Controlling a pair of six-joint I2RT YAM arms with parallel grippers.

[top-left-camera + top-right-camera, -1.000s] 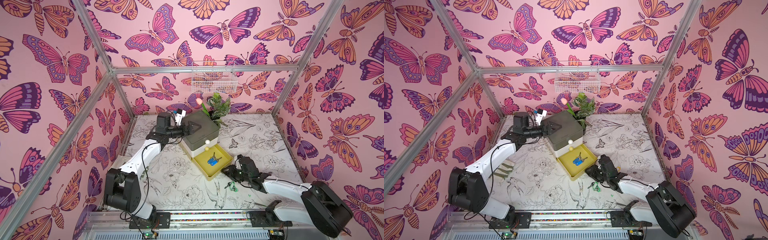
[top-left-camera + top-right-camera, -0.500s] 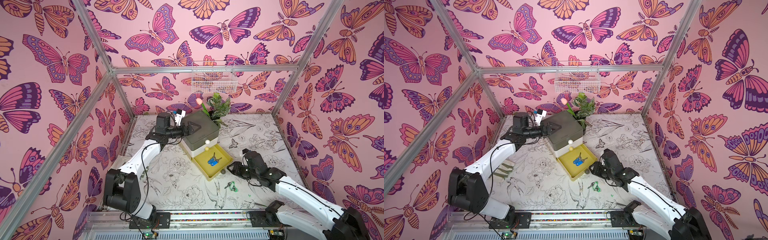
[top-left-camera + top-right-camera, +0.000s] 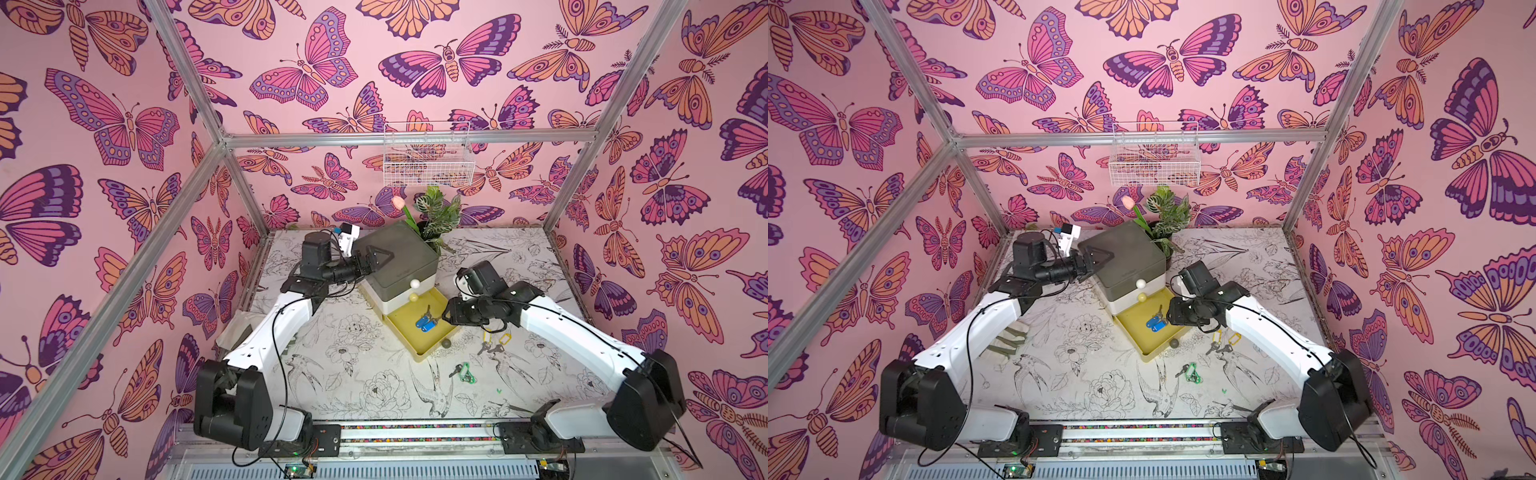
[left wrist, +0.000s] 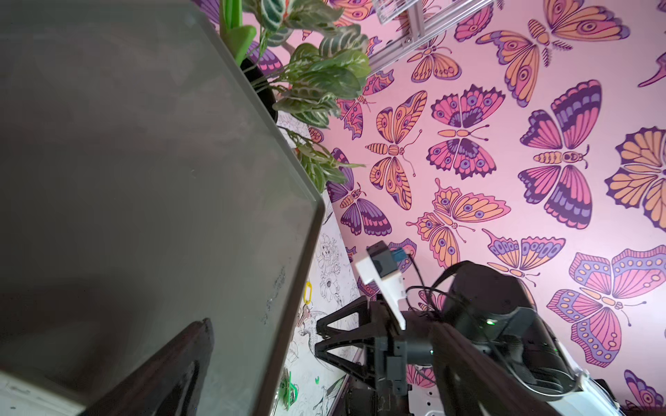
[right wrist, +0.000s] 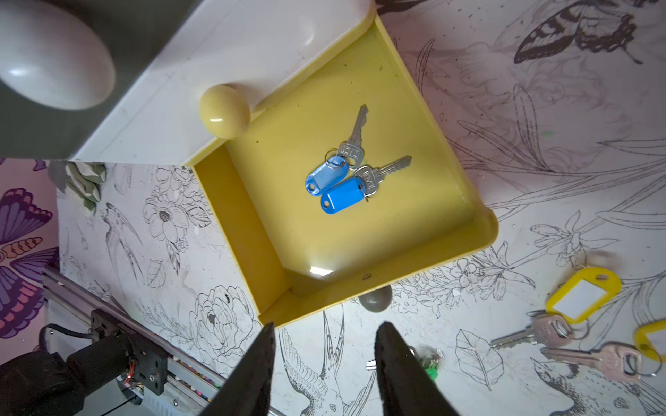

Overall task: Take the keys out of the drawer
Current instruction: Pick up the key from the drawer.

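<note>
The yellow drawer point(image 3: 405, 338) point(image 3: 1136, 338) point(image 5: 360, 248) stands pulled out of the grey cabinet point(image 3: 399, 253). Two keys with blue tags point(image 3: 424, 323) point(image 3: 1155, 323) point(image 5: 337, 187) lie in it. On the table to its right lie keys with yellow tags point(image 3: 496, 337) point(image 3: 1223, 341) point(image 5: 576, 299), and nearer the front a key with a green tag point(image 3: 464, 372) point(image 3: 1191, 372). My right gripper point(image 3: 446, 316) point(image 3: 1172, 314) point(image 5: 326, 327) hovers open and empty over the drawer's right side. My left gripper point(image 3: 372, 262) point(image 3: 1098, 259) is wide open at the cabinet's top left edge, one finger point(image 4: 187, 360) over the lid.
A potted plant and a tulip point(image 3: 436, 212) stand behind the cabinet. A white wire basket point(image 3: 428, 153) hangs on the back wall. The drawer's grey knob point(image 3: 445, 343) points at the table front. A folded greenish thing point(image 3: 1007, 345) lies by the left arm.
The right arm has lifted from the table beside the drawer and swung over the drawer's right side, uncovering the yellow-tagged keys. Its jaws stand slightly wider. The left arm has shifted slightly to the left.
</note>
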